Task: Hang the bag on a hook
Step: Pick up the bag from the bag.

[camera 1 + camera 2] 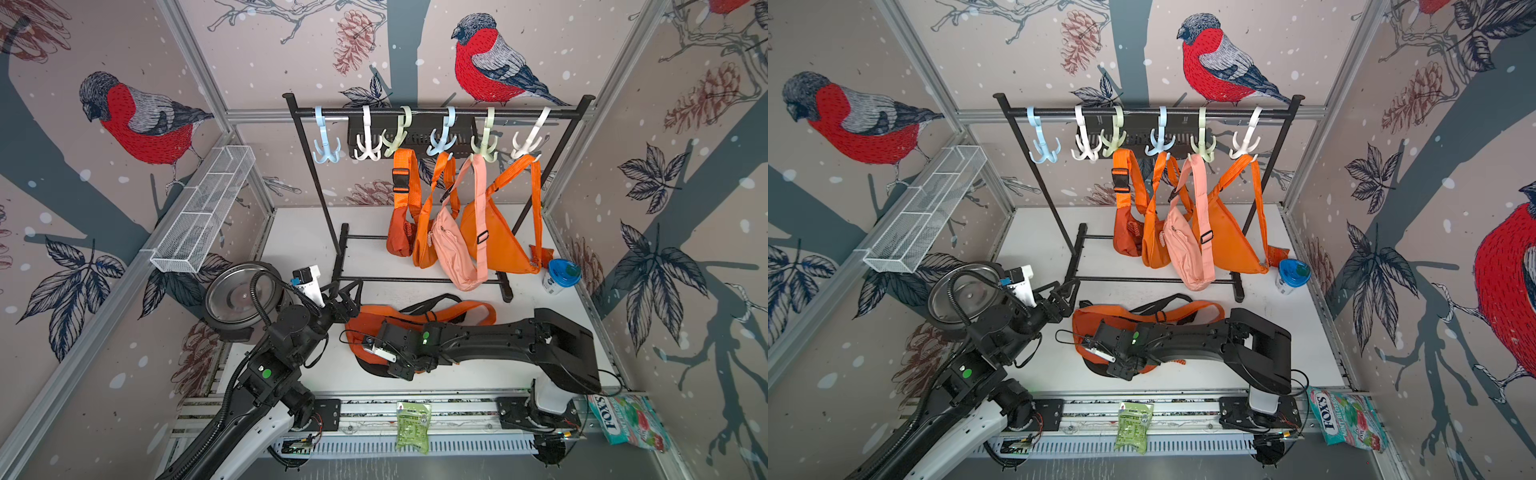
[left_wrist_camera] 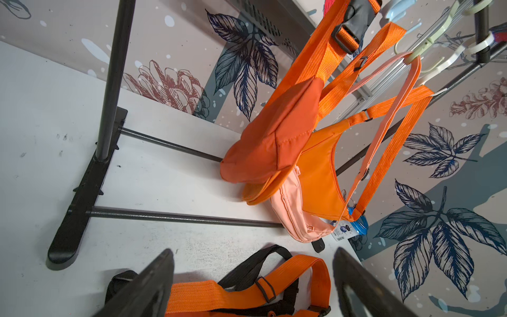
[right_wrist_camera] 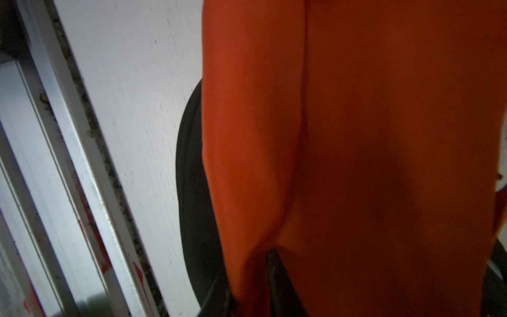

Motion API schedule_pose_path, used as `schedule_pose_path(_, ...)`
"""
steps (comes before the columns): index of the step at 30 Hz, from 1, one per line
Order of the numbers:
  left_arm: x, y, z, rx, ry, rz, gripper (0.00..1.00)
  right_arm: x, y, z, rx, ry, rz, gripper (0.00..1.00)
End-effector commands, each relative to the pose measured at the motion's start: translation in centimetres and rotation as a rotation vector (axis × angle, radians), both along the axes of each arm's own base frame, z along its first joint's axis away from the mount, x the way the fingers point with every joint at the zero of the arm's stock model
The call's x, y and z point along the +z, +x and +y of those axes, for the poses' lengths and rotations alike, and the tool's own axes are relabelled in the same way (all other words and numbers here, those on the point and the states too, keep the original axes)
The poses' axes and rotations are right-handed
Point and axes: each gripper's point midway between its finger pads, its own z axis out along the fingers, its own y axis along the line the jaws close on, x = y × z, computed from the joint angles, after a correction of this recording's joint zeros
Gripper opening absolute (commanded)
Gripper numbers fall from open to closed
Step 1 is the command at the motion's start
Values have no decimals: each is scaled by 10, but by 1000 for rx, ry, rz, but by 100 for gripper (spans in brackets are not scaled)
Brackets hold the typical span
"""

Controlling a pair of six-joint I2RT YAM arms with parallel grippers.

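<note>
Bag (image 1: 358, 326) lies flat on my white table (image 1: 291, 241), in front of the rack (image 1: 436, 112). Just left of it my left gripper (image 1: 348, 291) hangs wide open, holding nothing. My right gripper (image 3: 248, 285) is pressed down on it, pinching its orange cloth.

Blk arms (image 1: 498, 338), white bases (image 1: 548, 395), green LEDs (image 1: 426, 337), cables (image 1: 257, 291)

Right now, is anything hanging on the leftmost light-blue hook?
No, the leftmost light-blue hook hangs bare on the rack, with nothing on any of its prongs.
</note>
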Motion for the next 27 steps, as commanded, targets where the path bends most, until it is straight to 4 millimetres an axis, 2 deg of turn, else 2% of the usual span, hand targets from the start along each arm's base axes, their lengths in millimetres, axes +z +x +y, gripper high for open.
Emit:
schedule_pose_path(1,10,0,6,26,-4,-23,89,12,-1,2,-3,33,0,6)
schedule_pose_path(4,16,-1,8,33,-4,-36,89,31,-3,7,8,96,1,3)
schedule_pose_path(8,22,-2,9,32,-5,-50,89,73,7,7,-14,226,-41,3)
schedule_pose_path(11,32,-6,4,-1,-32,-76,89,118,23,1,-68,367,-86,3)
schedule_pose_path(17,69,-18,-8,-101,-77,-154,89,219,52,-25,-168,743,-146,4)
schedule_pose_path(21,86,-26,-33,-247,-89,-185,90,271,61,-45,-202,973,-171,5)
schedule_pose_path(24,87,-30,-57,-381,-91,-179,90,292,77,-59,-287,1049,-222,5)
schedule_pose_path(27,86,-33,-80,-501,-115,-151,90,299,87,-61,-330,1054,-261,5)
